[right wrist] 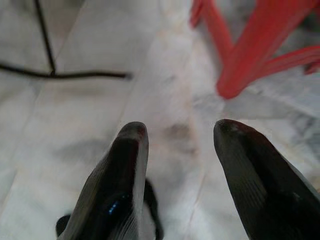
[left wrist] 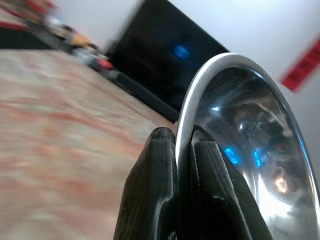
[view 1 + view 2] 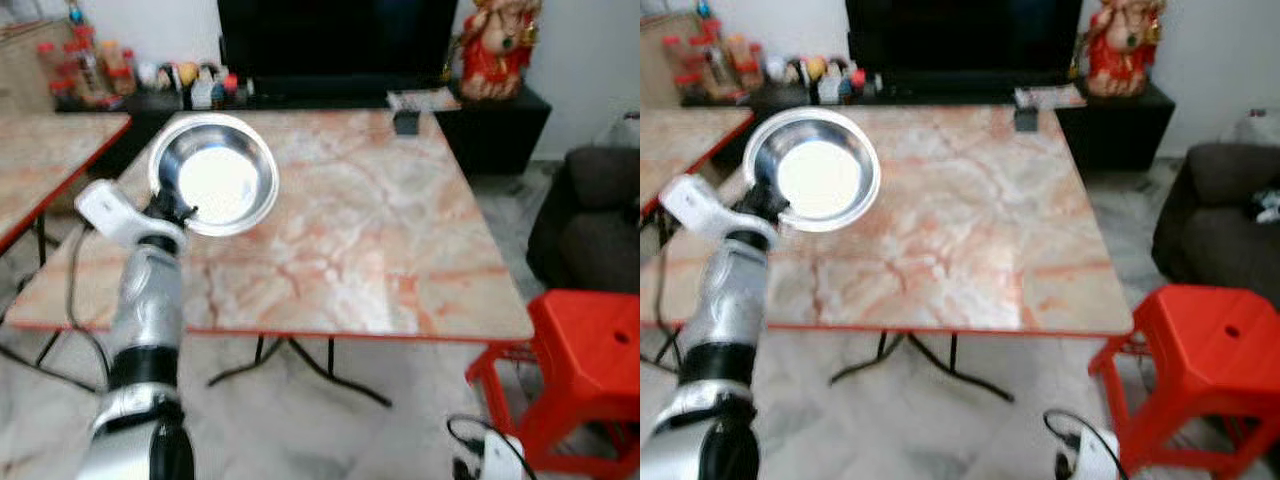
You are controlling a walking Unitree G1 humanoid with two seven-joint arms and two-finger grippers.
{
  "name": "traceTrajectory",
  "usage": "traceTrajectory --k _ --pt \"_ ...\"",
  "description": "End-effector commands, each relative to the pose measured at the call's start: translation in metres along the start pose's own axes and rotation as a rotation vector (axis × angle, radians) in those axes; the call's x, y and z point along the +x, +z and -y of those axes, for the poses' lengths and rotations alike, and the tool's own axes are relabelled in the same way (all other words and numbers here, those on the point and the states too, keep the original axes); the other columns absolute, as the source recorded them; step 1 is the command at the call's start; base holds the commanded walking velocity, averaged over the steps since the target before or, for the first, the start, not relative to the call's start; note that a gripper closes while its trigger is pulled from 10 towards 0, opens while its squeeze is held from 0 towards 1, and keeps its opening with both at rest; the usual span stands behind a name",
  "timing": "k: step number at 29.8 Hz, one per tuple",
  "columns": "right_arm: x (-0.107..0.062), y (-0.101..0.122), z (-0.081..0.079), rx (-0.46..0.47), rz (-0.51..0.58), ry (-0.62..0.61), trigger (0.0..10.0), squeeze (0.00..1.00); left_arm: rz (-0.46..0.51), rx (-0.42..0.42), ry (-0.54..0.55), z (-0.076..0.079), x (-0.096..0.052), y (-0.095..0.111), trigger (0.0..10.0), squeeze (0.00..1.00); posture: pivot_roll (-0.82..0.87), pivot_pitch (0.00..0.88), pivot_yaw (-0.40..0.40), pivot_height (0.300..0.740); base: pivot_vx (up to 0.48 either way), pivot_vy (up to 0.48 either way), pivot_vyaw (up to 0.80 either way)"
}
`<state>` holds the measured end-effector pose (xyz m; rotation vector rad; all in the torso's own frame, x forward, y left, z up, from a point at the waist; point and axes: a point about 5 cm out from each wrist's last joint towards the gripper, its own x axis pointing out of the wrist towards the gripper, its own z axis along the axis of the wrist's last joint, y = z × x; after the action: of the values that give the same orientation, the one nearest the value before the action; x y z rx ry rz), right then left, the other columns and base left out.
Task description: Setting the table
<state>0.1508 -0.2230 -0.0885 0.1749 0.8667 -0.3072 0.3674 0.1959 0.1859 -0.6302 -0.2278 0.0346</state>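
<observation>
Nearest me, my right gripper point(image 1: 177, 165) hangs idle below the table point(image 3: 400, 250), fingers spread wide over the floor, close to the red stool point(image 3: 590, 370) that stands at the table's right corner. My left gripper point(image 2: 182, 165) is pinched narrow on the rim of the steel bowl point(image 3: 213, 175), one finger on each side of the thin edge. The bowl sits over the table's left side, tipped up toward me, and its base is held clear of the top.

The worry is that grip: it holds only a thin, slick rim, so I judge the bowl could pivot or slip out if I swing the arm fast, and drop with a bang on the marble-patterned top. If I let go while it is tilted, it may rock or roll toward the table's left edge.

Farther off, a small dark object point(image 3: 406, 122) lies at the table's back edge, well apart from the bowl.
</observation>
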Motion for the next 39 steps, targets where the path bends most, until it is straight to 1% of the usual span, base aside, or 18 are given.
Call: traceTrajectory --k 1,8,11,14,19,22,23,24,25,26,27,28,29,30,32,33,39 --pt "0.002 0.004 -0.008 0.007 0.019 0.021 10.0 0.00 0.032 0.002 -0.012 0.000 0.002 0.012 10.0 0.00 -0.07 0.000 -0.009 0.728 0.352 0.000 0.00" --pt "0.002 0.004 -0.007 0.001 0.018 0.018 10.0 0.00 0.025 -0.001 0.000 -0.002 0.001 0.011 10.0 0.00 -0.07 0.000 -0.011 0.728 0.319 0.000 0.00" --pt "0.002 0.004 -0.006 0.000 0.018 0.017 10.0 0.00 0.005 0.015 0.021 -0.005 0.000 0.008 10.0 0.00 -0.07 0.000 -0.013 0.728 0.000 0.000 0.00" --pt "0.001 0.004 -0.006 0.000 0.017 0.017 10.0 0.00 -0.008 0.009 0.032 -0.007 -0.001 0.006 10.0 0.00 -0.07 0.000 -0.013 0.728 0.000 0.000 0.00" --pt "0.002 0.004 -0.006 -0.002 0.015 0.017 10.0 0.00 -0.060 0.030 0.075 -0.014 -0.005 -0.004 10.0 0.00 -0.08 0.000 -0.015 0.728 0.000 0.000 0.00" --pt "0.002 0.004 -0.006 -0.002 0.015 0.018 10.0 0.00 -0.061 0.030 0.077 -0.014 -0.005 -0.005 10.0 0.00 -0.08 0.000 -0.015 0.728 0.000 0.000 0.00" --pt "0.002 0.004 -0.006 -0.002 0.015 0.017 10.0 0.00 -0.092 0.027 0.109 -0.017 -0.007 -0.011 10.0 0.00 -0.08 0.000 -0.013 0.728 0.000 0.000 0.00" --pt "0.002 0.004 -0.005 -0.004 0.014 0.016 10.0 0.00 -0.168 0.031 0.167 -0.022 -0.012 -0.022 10.0 0.00 -0.08 0.000 -0.013 0.728 0.000 0.000 0.00" --pt "0.002 0.005 -0.005 -0.003 0.014 0.016 10.0 0.00 -0.208 0.038 0.193 -0.024 -0.014 -0.028 10.0 0.00 -0.08 0.000 -0.013 0.728 0.000 0.000 0.00" --pt "0.002 0.005 -0.005 -0.003 0.014 0.016 10.0 0.00 -0.208 0.038 0.193 -0.024 -0.014 -0.028 10.0 0.00 -0.08 0.000 -0.013 0.728 0.000 0.000 0.00" --pt "0.002 0.005 -0.005 -0.004 0.014 0.016 10.0 0.00 -0.271 0.023 0.220 -0.026 -0.016 -0.036 10.0 0.00 -0.08 0.000 -0.015 0.728 0.000 0.000 0.00" --pt "0.002 0.005 -0.005 -0.005 0.013 0.016 10.0 0.00 -0.308 0.011 0.233 -0.027 -0.018 -0.040 10.0 0.00 -0.08 0.000 -0.015 0.728 0.000 0.000 0.00" --pt "0.002 0.005 -0.005 -0.007 0.013 0.017 10.0 0.00 -0.394 0.002 0.266 -0.030 -0.021 -0.051 10.0 0.00 -0.08 0.000 -0.015 0.728 0.000 0.000 0.00" --pt "0.002 0.004 -0.005 -0.007 0.012 0.017 10.0 0.00 -0.430 0.005 0.281 -0.032 -0.024 -0.056 10.0 0.00 -0.08 0.000 -0.015 0.728 0.000 0.000 0.00" --pt "0.002 0.004 -0.006 -0.008 0.011 0.018 10.0 0.00 -0.449 -0.034 0.303 -0.032 -0.026 -0.061 10.0 0.00 -0.08 0.000 -0.013 0.728 0.000 0.000 0.00" --pt "0.002 0.004 -0.006 -0.007 0.012 0.018 10.0 0.00 -0.443 -0.042 0.300 -0.030 -0.026 -0.061 10.0 0.00 -0.08 0.000 -0.013 0.728 0.000 0.000 0.00" --pt "0.002 0.005 -0.006 -0.008 0.012 0.018 10.0 0.00 -0.439 -0.031 0.293 -0.026 -0.025 -0.060 10.0 0.00 -0.08 0.000 -0.014 0.728 0.000 0.000 0.00"
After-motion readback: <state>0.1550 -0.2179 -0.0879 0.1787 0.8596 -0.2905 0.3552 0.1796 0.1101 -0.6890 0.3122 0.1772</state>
